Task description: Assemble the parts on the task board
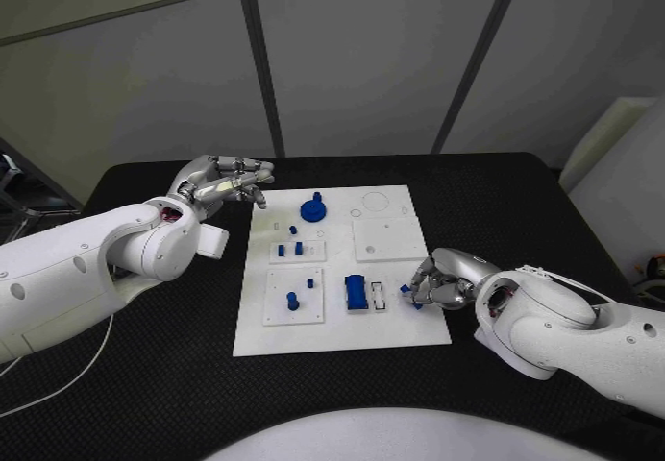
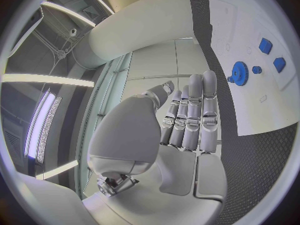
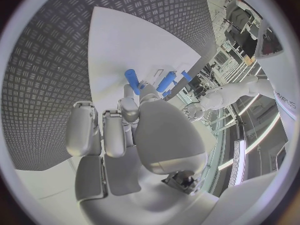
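The black table [image 1: 166, 384] is bare at the lower left and along the top. On the task board [image 1: 395, 327], the right hand [image 1: 441, 280] blocks the lower right part. The left hand [image 1: 222, 180] hangs just off the upper left corner.

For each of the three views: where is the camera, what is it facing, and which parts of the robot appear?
Head view: on the head, looking down at the board; both arms, left hand, right hand.
Left wrist view: behind the left hand, facing along the board's edge.
Right wrist view: behind the right hand, facing the board.
Shared: head and left wrist views show the gear.
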`<state>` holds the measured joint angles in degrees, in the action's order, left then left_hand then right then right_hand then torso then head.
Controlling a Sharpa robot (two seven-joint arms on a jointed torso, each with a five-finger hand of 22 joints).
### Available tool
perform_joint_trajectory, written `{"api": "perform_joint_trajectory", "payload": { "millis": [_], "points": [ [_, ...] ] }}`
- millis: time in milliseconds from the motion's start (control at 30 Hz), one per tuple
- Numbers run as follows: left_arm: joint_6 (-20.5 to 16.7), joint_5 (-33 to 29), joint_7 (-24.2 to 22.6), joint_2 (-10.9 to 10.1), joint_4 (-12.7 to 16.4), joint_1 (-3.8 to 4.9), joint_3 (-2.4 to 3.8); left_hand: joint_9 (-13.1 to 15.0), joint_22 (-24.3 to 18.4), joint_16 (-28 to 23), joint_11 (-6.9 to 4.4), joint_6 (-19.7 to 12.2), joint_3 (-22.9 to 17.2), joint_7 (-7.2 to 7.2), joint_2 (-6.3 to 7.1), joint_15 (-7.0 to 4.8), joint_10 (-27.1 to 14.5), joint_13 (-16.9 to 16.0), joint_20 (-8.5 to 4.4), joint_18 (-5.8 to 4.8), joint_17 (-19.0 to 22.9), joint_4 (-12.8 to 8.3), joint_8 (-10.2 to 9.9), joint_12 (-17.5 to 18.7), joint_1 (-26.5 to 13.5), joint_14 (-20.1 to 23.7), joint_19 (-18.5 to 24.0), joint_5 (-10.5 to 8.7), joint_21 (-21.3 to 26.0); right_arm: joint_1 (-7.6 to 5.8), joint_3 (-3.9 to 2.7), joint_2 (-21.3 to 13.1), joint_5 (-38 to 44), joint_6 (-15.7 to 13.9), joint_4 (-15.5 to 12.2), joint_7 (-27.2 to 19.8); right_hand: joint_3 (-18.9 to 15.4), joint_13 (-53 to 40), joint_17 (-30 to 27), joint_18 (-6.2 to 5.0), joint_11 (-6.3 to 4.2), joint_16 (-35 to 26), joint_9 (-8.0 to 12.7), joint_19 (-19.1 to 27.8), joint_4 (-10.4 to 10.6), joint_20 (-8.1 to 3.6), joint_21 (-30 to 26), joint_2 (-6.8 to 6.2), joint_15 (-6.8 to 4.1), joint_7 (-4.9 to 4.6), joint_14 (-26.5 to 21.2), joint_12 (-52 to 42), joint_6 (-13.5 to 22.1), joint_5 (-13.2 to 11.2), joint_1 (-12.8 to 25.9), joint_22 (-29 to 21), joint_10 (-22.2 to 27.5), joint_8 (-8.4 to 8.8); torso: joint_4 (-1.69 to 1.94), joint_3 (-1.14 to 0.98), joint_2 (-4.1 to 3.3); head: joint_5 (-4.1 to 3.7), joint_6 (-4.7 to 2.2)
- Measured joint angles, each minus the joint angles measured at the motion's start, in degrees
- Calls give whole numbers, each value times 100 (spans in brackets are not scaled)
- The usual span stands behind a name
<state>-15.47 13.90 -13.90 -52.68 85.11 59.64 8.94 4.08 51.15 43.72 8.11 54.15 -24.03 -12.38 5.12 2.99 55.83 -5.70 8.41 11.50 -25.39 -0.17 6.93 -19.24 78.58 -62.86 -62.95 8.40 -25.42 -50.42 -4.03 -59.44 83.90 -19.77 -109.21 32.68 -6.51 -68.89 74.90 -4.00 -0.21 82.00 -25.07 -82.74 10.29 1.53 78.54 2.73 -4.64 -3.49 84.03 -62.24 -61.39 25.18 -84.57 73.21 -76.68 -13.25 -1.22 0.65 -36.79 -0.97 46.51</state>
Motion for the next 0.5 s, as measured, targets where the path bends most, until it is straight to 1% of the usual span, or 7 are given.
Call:
{"api": "perform_joint_trajectory", "payload": {
  "millis": [200,267,300,333,500],
  "points": [
    [1,0,1,2,3,0,0,0,0,0,0,0,0,0,0,0,0,5,0,0,6,0,0,-28,0,0,0,0,0,-4,-3,102,-325,-352,-21,-20,14,-5,0,-1,-1,0,0,-21,11,-21,5,-31,0,0,1,0,0,1,31,13,-1,-21,1,-3,2,14,2],
    [1,0,2,2,4,0,0,0,0,0,0,0,0,0,0,0,0,5,0,0,6,0,0,-28,0,0,0,0,0,-4,-3,149,-406,-406,-8,-28,43,-6,0,0,-1,0,0,-21,39,-21,21,-31,0,0,1,-1,0,12,31,22,-1,-29,1,-3,2,16,1],
    [1,0,2,2,4,0,0,0,0,0,0,0,0,0,0,0,0,5,0,0,6,0,0,-28,0,0,0,0,0,-5,-4,174,-450,-428,5,-31,58,-5,0,0,-32,0,0,-21,55,-21,21,-69,0,0,1,0,0,32,69,23,-32,-30,1,-3,2,16,-1],
    [2,0,2,2,5,0,0,0,0,0,0,0,0,0,0,0,0,5,0,0,6,0,0,-28,0,0,0,0,0,-5,-4,209,-510,-451,26,-36,58,-5,0,0,-42,0,0,-21,55,-21,21,-84,-1,3,1,0,-3,35,84,23,-42,-32,1,-3,2,16,-2],
    [2,0,3,3,7,0,0,0,0,0,0,0,0,0,0,0,0,5,0,0,6,0,0,-28,0,0,0,0,0,-6,-4,343,-711,-481,120,-44,88,-6,0,0,-21,0,-1,-21,85,-21,21,-99,-1,21,1,-27,-22,40,99,23,-63,-32,1,-3,2,16,-8]
  ]
}}
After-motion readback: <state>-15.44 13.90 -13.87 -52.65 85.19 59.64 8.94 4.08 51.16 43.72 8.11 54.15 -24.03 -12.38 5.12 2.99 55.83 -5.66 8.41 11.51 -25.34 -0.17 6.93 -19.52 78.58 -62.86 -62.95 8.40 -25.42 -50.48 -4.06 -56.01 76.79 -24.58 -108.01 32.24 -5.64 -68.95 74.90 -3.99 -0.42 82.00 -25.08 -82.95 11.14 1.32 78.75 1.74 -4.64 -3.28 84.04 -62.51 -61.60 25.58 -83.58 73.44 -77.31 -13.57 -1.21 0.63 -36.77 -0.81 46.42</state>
